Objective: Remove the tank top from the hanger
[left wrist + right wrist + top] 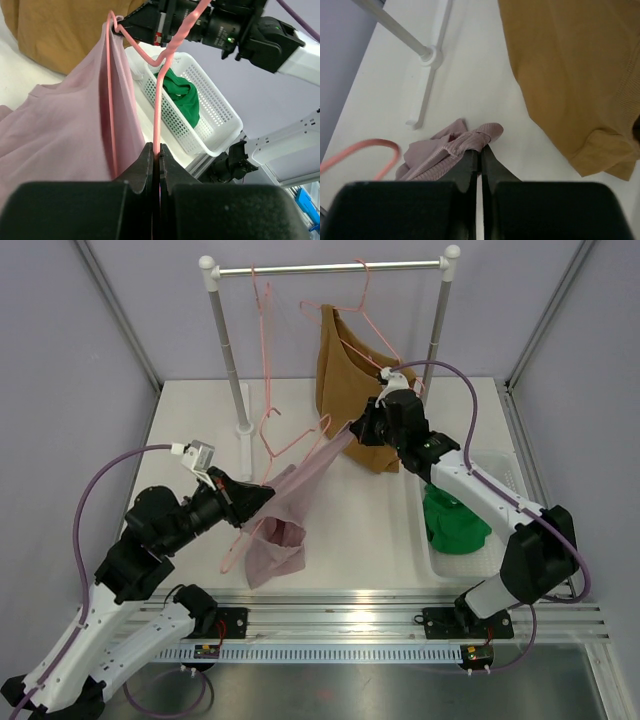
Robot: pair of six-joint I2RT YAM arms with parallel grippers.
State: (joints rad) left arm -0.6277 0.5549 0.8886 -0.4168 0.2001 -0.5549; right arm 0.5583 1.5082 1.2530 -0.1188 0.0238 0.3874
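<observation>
So our left gripper [156, 150] is clamped on the pink hanger [158, 105] wire, and our right gripper [480, 150], up and to its right, pinches an edge of the pink tank top [270, 555]. The top stretches diagonally between them, so we'd guess the pull goes along that line, away from the left.

The left arm [140, 635] and right arm [472, 482] have white links between chunky black joint housings. A left purple cable [88, 502] and a right purple cable [468, 390] loop off them. A small white-and-grey camera [199, 454] tops the left wrist. A green light [229, 39] glows on the right wrist housing. The left gripper [156, 160] and right gripper [480, 157] have matte black fingers.
</observation>
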